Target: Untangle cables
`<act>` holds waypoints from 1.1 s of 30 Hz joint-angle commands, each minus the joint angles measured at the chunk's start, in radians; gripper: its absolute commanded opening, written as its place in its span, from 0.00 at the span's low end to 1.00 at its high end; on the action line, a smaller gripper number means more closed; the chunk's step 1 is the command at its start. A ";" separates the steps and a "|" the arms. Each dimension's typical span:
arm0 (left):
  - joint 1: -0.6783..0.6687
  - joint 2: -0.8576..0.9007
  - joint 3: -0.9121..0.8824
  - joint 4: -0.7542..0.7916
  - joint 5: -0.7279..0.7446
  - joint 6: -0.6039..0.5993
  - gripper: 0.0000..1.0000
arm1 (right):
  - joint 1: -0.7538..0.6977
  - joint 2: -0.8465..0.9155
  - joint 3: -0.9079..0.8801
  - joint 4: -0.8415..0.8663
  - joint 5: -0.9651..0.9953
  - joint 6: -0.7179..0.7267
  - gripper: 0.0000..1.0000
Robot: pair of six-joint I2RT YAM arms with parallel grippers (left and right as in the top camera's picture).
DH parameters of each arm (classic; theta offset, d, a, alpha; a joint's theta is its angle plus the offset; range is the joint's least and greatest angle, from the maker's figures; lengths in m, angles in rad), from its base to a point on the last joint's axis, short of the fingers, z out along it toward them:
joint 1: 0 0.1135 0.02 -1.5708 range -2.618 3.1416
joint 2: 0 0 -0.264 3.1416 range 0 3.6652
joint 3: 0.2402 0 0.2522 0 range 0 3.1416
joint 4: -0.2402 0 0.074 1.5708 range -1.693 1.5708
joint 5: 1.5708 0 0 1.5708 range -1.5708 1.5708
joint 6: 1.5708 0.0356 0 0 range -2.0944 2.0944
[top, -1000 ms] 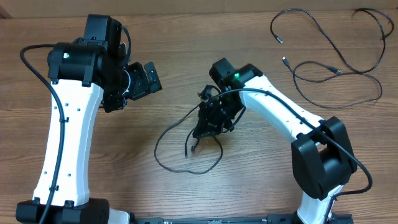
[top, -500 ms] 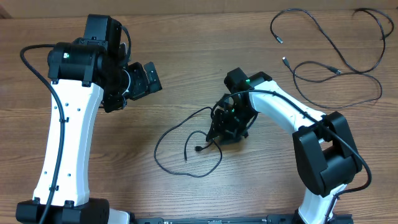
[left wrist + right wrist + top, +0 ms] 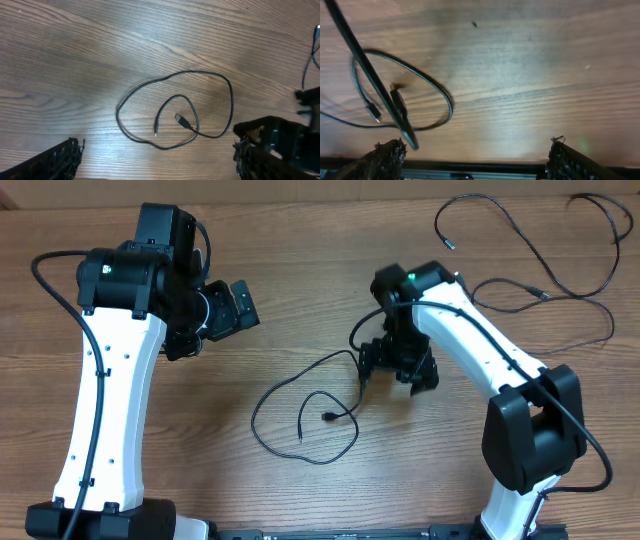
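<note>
The left gripper point(image 3: 228, 308) hangs above the table point(image 3: 300, 270) at the left, its 2 fingers point(image 3: 59, 161) spread as wide as they go with nothing between them. Right of it, near the middle of the table, 1 looped cable point(image 3: 262, 395) lies flat in a rough oval, both of its small plug ends curled inside the loop and its far side reaching toward the right arm. The right gripper point(image 3: 400, 370) hovers just right of that loop, jaws wide apart and holding nothing. In the right wrist view a black strand point(image 3: 367, 75) passes close by one finger point(image 3: 387, 157); whether it touches cannot be told. At the far right corner, well apart from the loop, the loose cables point(image 3: 530, 295) sprawl in long open curves.
</note>
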 commanded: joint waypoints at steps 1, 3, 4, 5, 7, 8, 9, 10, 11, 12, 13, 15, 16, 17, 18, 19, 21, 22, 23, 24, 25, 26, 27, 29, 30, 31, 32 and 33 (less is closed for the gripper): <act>-0.001 0.020 0.011 -0.014 -0.013 0.005 0.99 | 0.027 -0.002 0.022 -0.021 0.041 -0.018 0.93; -0.001 0.035 0.011 -0.025 -0.002 0.019 0.99 | 0.045 -0.002 0.017 -0.021 0.034 -0.026 0.95; -0.002 0.043 0.010 -0.026 0.010 0.041 0.98 | 0.056 -0.002 0.017 -0.021 0.021 -0.047 0.95; -0.002 0.050 0.007 -0.027 0.021 0.061 0.98 | 0.069 -0.002 0.017 -0.021 0.006 -0.069 0.96; -0.002 0.065 -0.002 -0.034 0.029 0.085 0.97 | 0.095 -0.002 0.017 -0.013 -0.008 -0.093 0.96; -0.002 0.072 -0.006 -0.038 0.029 0.085 0.97 | 0.107 -0.002 0.017 -0.007 -0.008 -0.093 0.96; -0.002 0.079 -0.014 -0.040 0.029 0.090 0.96 | 0.120 -0.002 0.017 0.005 -0.008 -0.093 0.96; -0.002 0.086 -0.023 -0.040 0.029 0.099 0.96 | 0.128 -0.002 0.017 0.014 -0.007 -0.093 0.96; -0.002 0.094 -0.036 -0.039 0.028 0.115 0.95 | 0.136 -0.002 0.017 0.030 -0.007 -0.092 0.96; -0.002 0.101 -0.047 -0.040 0.029 0.132 0.94 | 0.140 -0.002 0.017 0.043 -0.007 -0.092 0.96; -0.002 0.109 -0.063 -0.043 0.029 0.155 0.95 | 0.141 -0.002 0.017 0.056 -0.006 -0.087 0.96; -0.002 0.117 -0.103 -0.043 0.029 0.192 0.94 | 0.141 -0.002 0.017 0.075 -0.004 -0.080 0.97; -0.002 0.117 -0.128 -0.040 0.029 0.197 0.92 | 0.135 -0.002 0.017 0.086 -0.003 -0.069 0.97; -0.002 0.117 -0.148 -0.039 0.029 0.197 0.91 | 0.128 -0.002 0.017 0.094 -0.004 -0.063 0.98; -0.002 0.117 -0.166 -0.040 0.029 0.197 0.90 | 0.121 -0.002 0.017 0.102 -0.004 -0.060 0.99; -0.002 0.117 -0.179 -0.043 0.029 0.200 0.89 | 0.109 -0.002 0.017 0.110 -0.004 -0.061 0.99; -0.002 0.113 -0.184 -0.063 0.047 0.200 0.90 | 0.087 -0.002 0.017 0.119 -0.004 -0.061 1.00; -0.002 0.104 -0.183 -0.075 0.067 0.200 0.91 | 0.075 -0.002 0.017 0.119 -0.004 -0.061 1.00; -0.002 0.090 -0.183 -0.085 0.083 0.201 0.91 | 0.063 -0.002 0.017 0.117 -0.004 -0.062 1.00; -0.002 0.068 -0.183 -0.098 0.085 0.200 0.91 | 0.049 -0.002 0.017 0.116 -0.004 -0.062 1.00; -0.002 0.045 -0.183 -0.107 0.084 0.200 0.91 | 0.038 -0.002 0.017 0.115 -0.004 -0.062 1.00; -0.002 0.011 -0.184 -0.121 0.084 0.200 0.91 | 0.028 -0.002 0.017 0.114 -0.004 -0.062 1.00; -0.002 -0.020 -0.184 -0.129 0.085 0.200 0.91 | 0.019 -0.002 0.017 0.113 -0.004 -0.062 1.00; -0.007 -0.099 -0.185 -0.144 0.069 0.200 0.93 | 0.002 -0.002 0.017 0.110 -0.004 -0.062 1.00; -0.012 -0.144 -0.190 -0.150 0.052 0.197 0.94 | -0.004 -0.002 0.017 0.110 -0.004 -0.062 1.00; -0.016 -0.191 -0.200 -0.152 0.036 0.183 0.95 | -0.009 -0.002 0.017 0.111 -0.004 -0.063 1.00; -0.019 -0.231 -0.214 -0.151 0.024 0.170 0.95 | -0.012 -0.002 0.017 0.114 -0.004 -0.063 1.00; -0.024 -0.282 -0.243 -0.147 0.011 0.153 0.94 | -0.015 -0.002 0.017 0.117 -0.004 -0.063 1.00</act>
